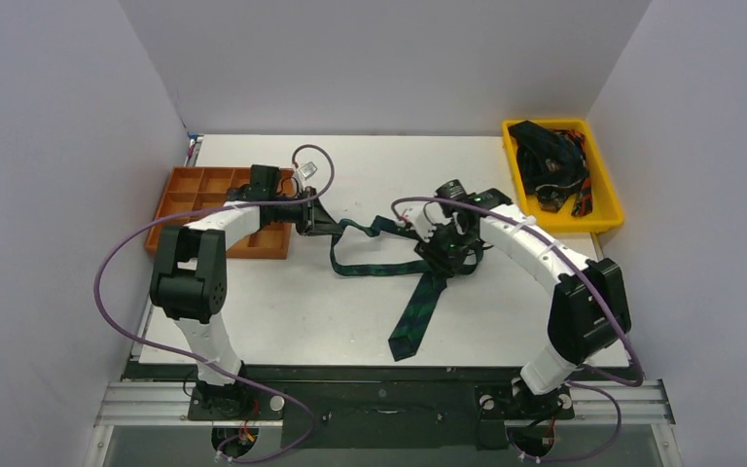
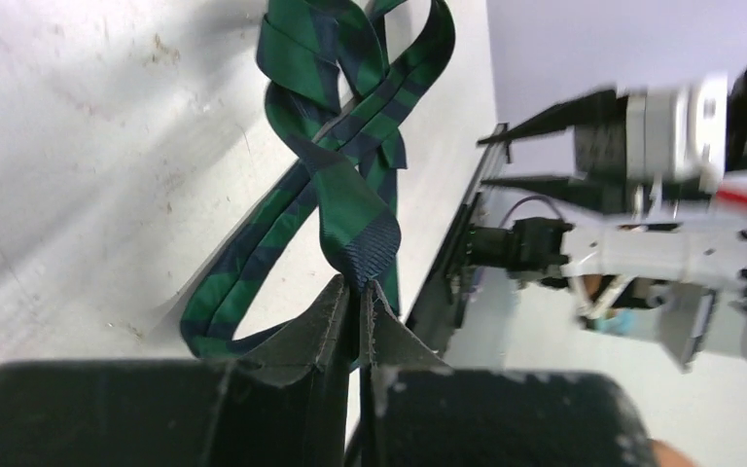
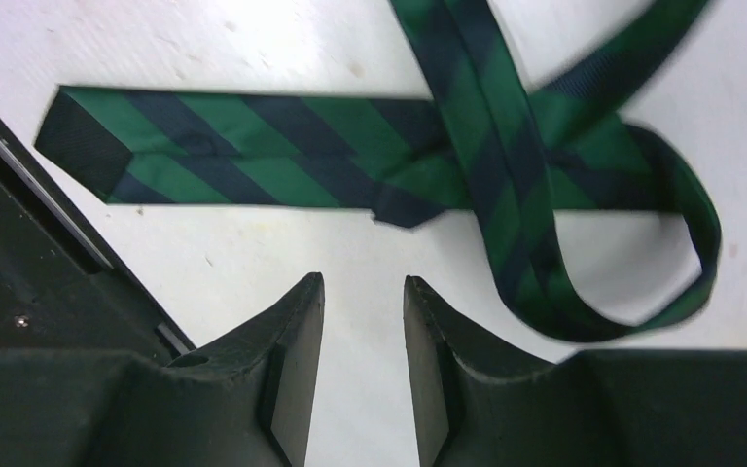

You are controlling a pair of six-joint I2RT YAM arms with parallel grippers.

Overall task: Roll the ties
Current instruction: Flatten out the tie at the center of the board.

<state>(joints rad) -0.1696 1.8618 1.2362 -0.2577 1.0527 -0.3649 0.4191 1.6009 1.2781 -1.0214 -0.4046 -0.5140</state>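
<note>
A green and navy striped tie [image 1: 418, 313] lies across the middle of the table, its wide pointed end toward the near edge and its narrow part looping to the left. My left gripper [image 1: 309, 222] is shut on a bend in the tie's narrow part [image 2: 365, 248], which bunches out from between the fingertips [image 2: 336, 306]. My right gripper [image 1: 447, 255] hovers over the tangled middle of the tie. In the right wrist view it [image 3: 363, 287] stands open over bare table, with the tie [image 3: 282, 151] lying flat just beyond the tips and a loop to their right.
A yellow bin [image 1: 611, 199] at the back right holds several more dark ties [image 1: 550, 161]. An orange compartment tray [image 1: 199, 183] sits at the back left, right behind my left gripper. Purple cables arc off both arms. Grey walls close in the sides and back.
</note>
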